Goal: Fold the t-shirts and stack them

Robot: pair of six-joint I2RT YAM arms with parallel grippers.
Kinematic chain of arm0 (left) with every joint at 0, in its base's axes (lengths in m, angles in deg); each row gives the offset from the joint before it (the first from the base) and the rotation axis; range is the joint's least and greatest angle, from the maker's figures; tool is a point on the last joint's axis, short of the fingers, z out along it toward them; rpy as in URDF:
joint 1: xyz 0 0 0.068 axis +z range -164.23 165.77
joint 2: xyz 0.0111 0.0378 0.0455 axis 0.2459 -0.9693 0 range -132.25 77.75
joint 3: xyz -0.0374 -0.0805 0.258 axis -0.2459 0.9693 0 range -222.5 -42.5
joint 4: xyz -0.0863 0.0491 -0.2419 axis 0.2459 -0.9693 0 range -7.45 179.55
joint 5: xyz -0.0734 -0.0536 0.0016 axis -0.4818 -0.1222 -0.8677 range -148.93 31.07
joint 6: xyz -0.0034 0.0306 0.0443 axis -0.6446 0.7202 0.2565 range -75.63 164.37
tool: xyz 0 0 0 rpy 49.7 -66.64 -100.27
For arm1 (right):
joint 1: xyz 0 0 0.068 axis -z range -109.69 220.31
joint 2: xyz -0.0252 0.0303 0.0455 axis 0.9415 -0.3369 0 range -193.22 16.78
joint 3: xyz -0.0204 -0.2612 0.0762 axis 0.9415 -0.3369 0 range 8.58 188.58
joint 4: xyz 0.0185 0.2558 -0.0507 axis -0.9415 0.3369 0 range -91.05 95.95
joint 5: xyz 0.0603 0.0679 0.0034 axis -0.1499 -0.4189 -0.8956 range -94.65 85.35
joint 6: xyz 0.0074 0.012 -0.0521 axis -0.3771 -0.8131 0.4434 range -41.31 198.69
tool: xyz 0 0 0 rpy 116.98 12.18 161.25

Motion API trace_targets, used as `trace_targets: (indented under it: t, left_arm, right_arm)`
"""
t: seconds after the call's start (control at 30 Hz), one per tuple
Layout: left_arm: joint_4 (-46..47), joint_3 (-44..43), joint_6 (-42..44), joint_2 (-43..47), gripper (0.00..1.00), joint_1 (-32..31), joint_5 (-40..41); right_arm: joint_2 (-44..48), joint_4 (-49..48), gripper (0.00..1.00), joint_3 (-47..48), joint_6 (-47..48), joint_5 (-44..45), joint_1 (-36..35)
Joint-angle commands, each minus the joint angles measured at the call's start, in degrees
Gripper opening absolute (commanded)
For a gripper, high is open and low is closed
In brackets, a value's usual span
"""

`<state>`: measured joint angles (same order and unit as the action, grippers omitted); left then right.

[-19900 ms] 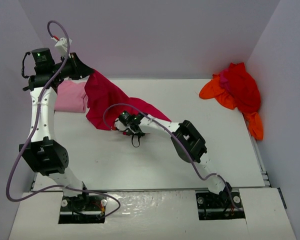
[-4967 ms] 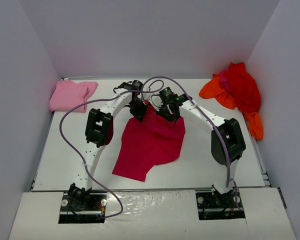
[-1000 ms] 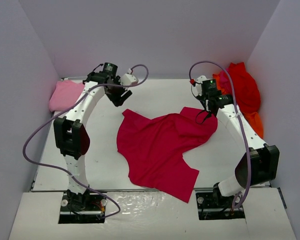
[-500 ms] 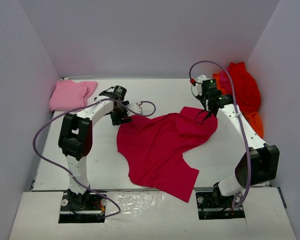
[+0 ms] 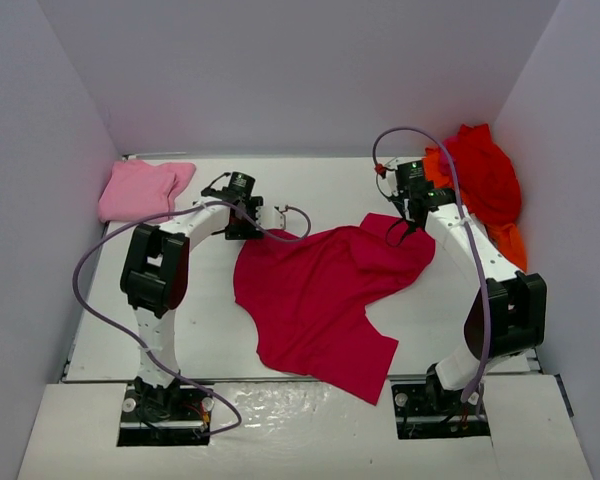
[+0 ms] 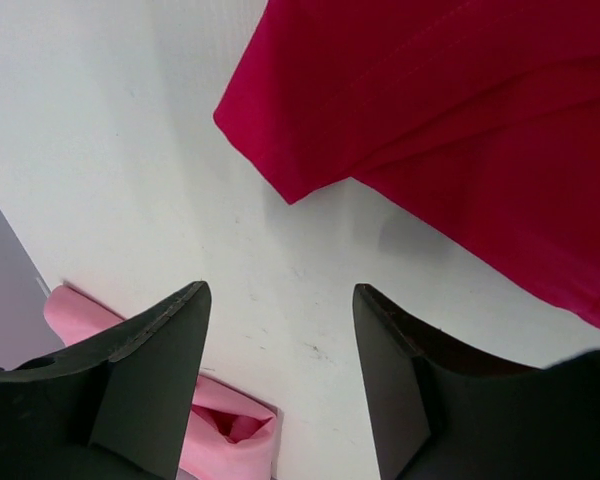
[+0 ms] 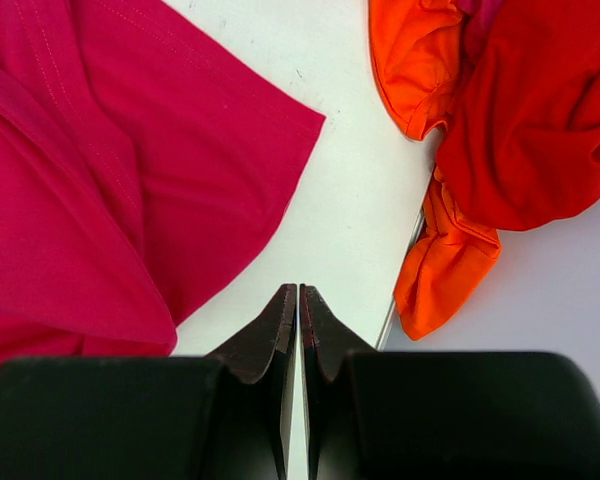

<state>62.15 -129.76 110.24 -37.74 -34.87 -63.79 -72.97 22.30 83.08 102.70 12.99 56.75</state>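
A crimson-magenta t-shirt [image 5: 320, 290] lies spread and rumpled across the middle of the table, its far right part folded over. My left gripper [image 5: 246, 228] hovers open just beyond the shirt's far left corner [image 6: 280, 170], with bare table between its fingers [image 6: 150, 350]. My right gripper [image 5: 404, 228] is shut on nothing, above bare table by the shirt's far right corner [image 7: 270, 120]. The folded light pink t-shirt [image 5: 140, 190] lies at the back left. The red t-shirt [image 5: 485, 170] and the orange t-shirt [image 5: 422, 180] sit heaped at the back right.
White walls close in the table on the left, back and right. The red and orange heap [image 7: 520, 130] hangs over the table's right edge. In the left wrist view, the pink t-shirt [image 6: 230, 430] shows behind the fingers.
My left arm swung from the back of the table down to the crimson shirt's far left corner. My right gripper shifted slightly. The shirt has lain still over the last second.
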Motion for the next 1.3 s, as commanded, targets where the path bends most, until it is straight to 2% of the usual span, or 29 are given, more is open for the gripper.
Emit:
trace_targets:
  t: [0.0, 0.3, 0.67, 0.73, 0.77, 0.83, 0.93, 0.97, 1.27]
  left_arm:
    - [2.73, -1.2, 3.0, -0.1, 0.56, -1.13, -0.51]
    - [3.34, 0.6, 4.51, -0.52, 0.55, -2.43, -2.3]
    - [3.44, -0.49, 5.54, -3.63, 0.47, -3.77, -2.94]
    - [3.49, -1.24, 5.67, -4.47, 0.35, -3.89, -2.89]
    - [3.07, -1.68, 5.68, -4.91, 0.35, -3.97, -2.88]
    - [2.35, -3.04, 5.82, -6.03, 0.14, -3.95, -2.97]
    - [1.83, -4.38, 6.13, -6.98, 0.02, -3.85, -2.81]
    - [1.83, -4.58, 6.28, -7.03, 0.0, -3.8, -2.71]
    - [0.82, -9.26, 5.64, -4.73, 0.0, -3.3, -1.8]
  right_arm:
    - [-0.86, -2.26, 0.02, 1.15, -0.28, 2.75, -0.32]
    - [-1.4, -2.27, 0.02, 0.12, -0.02, 3.45, -0.24]
    - [-2.46, -2.23, 0.02, 0.15, -0.03, 2.82, -0.15]
    - [-2.53, -2.26, 0.02, -0.14, 0.16, 2.57, -0.15]
    - [-2.53, -2.26, 0.02, -0.14, 0.16, 2.48, -0.15]
    - [-2.53, -2.26, 0.02, -0.29, 0.19, 2.25, -0.15]
    - [-2.74, -2.21, 0.02, -0.44, 0.28, 1.92, -0.15]
    - [-2.79, -2.26, 0.02, -0.49, 0.33, 1.87, -0.15]
    - [-2.38, -2.2, 0.03, -1.09, 0.28, 1.89, -0.21]
